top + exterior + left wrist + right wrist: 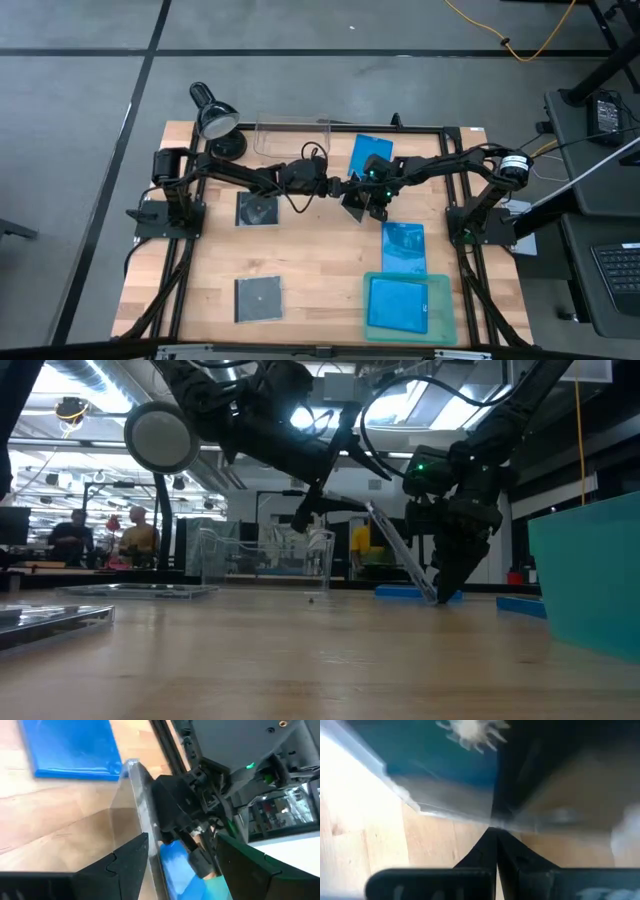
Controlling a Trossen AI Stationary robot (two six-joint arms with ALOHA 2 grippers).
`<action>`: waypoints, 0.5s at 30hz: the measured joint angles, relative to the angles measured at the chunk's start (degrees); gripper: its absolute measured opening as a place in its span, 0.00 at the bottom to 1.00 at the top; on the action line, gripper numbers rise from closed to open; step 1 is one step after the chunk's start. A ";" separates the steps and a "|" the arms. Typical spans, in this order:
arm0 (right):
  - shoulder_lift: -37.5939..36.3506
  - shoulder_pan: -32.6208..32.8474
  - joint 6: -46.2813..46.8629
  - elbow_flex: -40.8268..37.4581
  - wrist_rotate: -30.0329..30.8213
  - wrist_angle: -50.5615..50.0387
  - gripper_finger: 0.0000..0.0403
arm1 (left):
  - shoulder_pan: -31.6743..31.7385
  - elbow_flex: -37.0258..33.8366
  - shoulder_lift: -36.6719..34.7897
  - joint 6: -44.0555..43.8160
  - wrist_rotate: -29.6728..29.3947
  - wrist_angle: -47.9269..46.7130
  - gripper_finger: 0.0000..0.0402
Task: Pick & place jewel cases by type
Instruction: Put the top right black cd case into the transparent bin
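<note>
A square clear and dark grey jewel case (355,208) stands tilted at the table's middle, its lower edge on the wood (432,597). My right gripper (447,585) is shut beside it low down. My left gripper (180,865) is open at the case's raised end, with that edge (142,815) between its fingers. Two more square cases (258,210) (258,298) lie flat on the left half. One blue case (372,155) lies flat near the far edge, one (403,245) on the right, and one (400,303) in the teal tray. My right gripper is close beside the tilted case's lower edge (455,812) with its two fingers shut, coming from above and pointing down. The case leans up toward the left arm, with its bottom edge on the table. My left gripper: the raised edge runs close along one finger (131,857); I cannot tell whether they touch.
A clear plastic bin (290,135) stands at the far edge, with a desk lamp (212,115) at the far left corner. The teal tray (445,300) sits at the near right. Bare wood shows at the near middle. People and desks show in the room beyond.
</note>
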 joint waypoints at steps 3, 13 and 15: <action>0.09 0.00 -0.14 0.16 0.32 1.18 0.01 | -0.49 -1.38 1.94 -0.48 3.06 -8.24 0.56; 0.05 0.02 -0.13 0.11 0.30 1.15 0.01 | -1.49 2.56 7.75 -1.96 6.52 -3.22 0.56; 0.07 0.00 -0.13 0.09 0.05 1.08 0.01 | -1.35 3.14 7.81 -1.69 6.56 -3.57 0.56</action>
